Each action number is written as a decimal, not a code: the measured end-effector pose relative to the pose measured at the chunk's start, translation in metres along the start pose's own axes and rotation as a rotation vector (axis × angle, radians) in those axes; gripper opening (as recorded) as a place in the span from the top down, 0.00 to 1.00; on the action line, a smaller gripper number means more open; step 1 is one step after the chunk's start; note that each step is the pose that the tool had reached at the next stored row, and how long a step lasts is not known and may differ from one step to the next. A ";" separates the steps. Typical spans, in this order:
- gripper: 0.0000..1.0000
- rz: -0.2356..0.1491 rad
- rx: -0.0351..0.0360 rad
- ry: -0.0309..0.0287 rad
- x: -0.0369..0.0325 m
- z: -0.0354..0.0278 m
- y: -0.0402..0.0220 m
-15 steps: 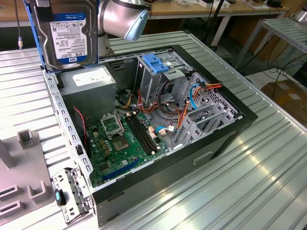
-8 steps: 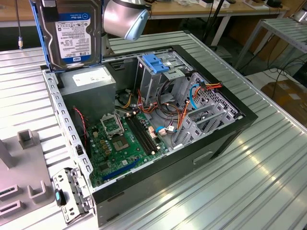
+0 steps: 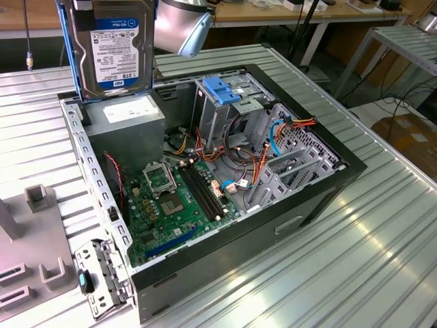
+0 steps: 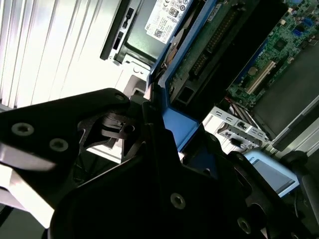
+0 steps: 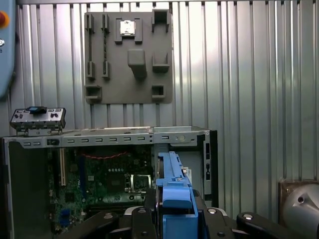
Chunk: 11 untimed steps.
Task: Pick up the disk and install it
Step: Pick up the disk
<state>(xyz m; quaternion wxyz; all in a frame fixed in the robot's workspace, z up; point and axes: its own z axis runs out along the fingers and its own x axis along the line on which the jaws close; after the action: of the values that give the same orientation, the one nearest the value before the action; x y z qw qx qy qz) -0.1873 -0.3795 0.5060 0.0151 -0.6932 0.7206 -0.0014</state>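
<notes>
The claw (image 5: pixel 175 211) is closed on the disk (image 3: pixel 113 48), with one black finger (image 5: pixel 143 211) on each side of its blue side rail (image 5: pixel 173 186). In the second wrist view the same rail (image 4: pixel 180 127) runs between the fingers, and the green underside of the disk (image 4: pixel 212 42) extends beyond them.

Disk position: clear of every surface, held upright on edge, label toward the exterior camera. It hangs above the corner of the open computer case (image 3: pixel 321 184) on the exterior view's left, directly over the grey metal box (image 3: pixel 126 119) with the white sticker. A silver part of the arm (image 3: pixel 181 27) is just beside the disk.

Case contents:
- The main circuit board (image 3: pixel 174 201) lies flat on the case floor.
- The grey cage (image 3: pixel 215 116) topped by a blue latch (image 3: pixel 222 92) stands near the grey metal box.
- Orange and red cables (image 3: pixel 263 160) run beside the cage.

The case rests on the ribbed metal tabletop (image 3: pixel 382 232). A grey holder plate (image 5: pixel 128 55) lies on the tabletop near the case.
</notes>
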 end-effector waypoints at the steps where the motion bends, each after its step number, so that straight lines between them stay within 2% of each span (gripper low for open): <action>1: 0.63 0.000 0.0000 0.0000 0.0000 0.0000 -0.0014; 11: 0.63 0.000 -0.0004 0.0001 0.0004 0.0003 -0.0163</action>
<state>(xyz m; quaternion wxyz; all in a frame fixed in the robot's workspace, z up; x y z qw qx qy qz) -0.1710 -0.3805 0.5061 0.0149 -0.6932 0.7206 -0.0013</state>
